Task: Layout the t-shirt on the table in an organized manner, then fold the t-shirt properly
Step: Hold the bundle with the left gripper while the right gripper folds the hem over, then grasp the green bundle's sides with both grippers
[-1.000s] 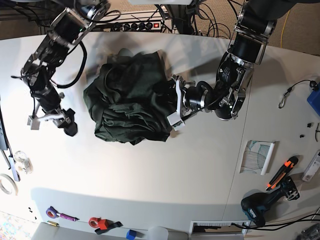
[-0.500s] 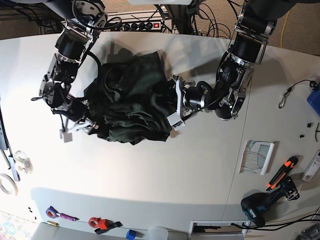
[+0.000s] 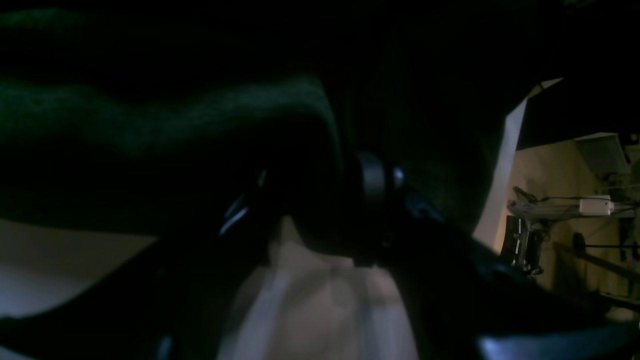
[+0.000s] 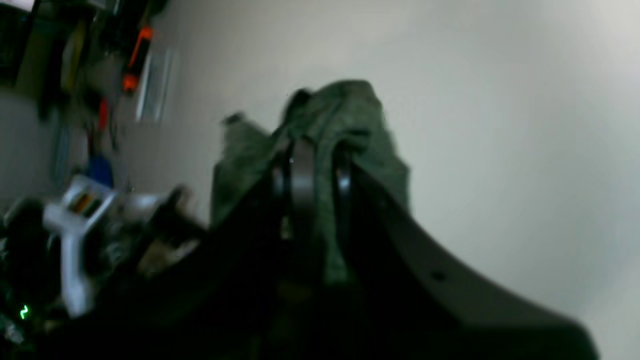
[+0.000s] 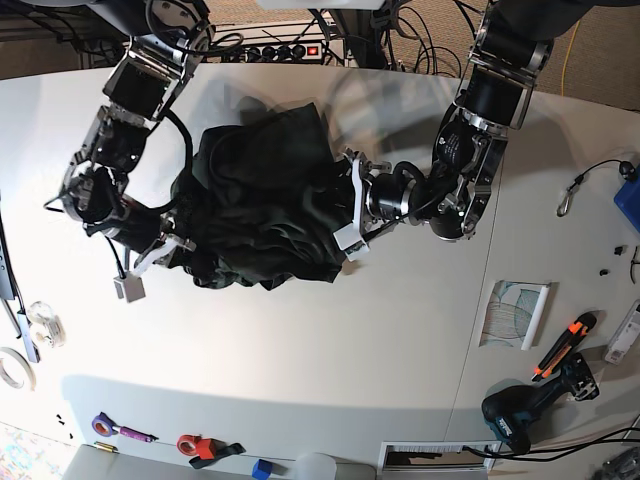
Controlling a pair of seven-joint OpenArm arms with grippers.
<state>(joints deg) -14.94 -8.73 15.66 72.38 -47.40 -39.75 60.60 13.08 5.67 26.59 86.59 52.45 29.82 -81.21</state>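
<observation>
White table (image 5: 300, 380), dark t-shirt (image 5: 260, 200) in a heap.
Right claw (image 4: 312, 155) pinches a fold; left claw (image 5: 348, 215) grip unreadable; pulling may drag several layers.

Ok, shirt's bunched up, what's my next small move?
Probably draw the right gripper outward, away from the left gripper: it pinches a fold of the shirt, which lies in a heap, and the left gripper is dug in at the opposite edge.
</observation>
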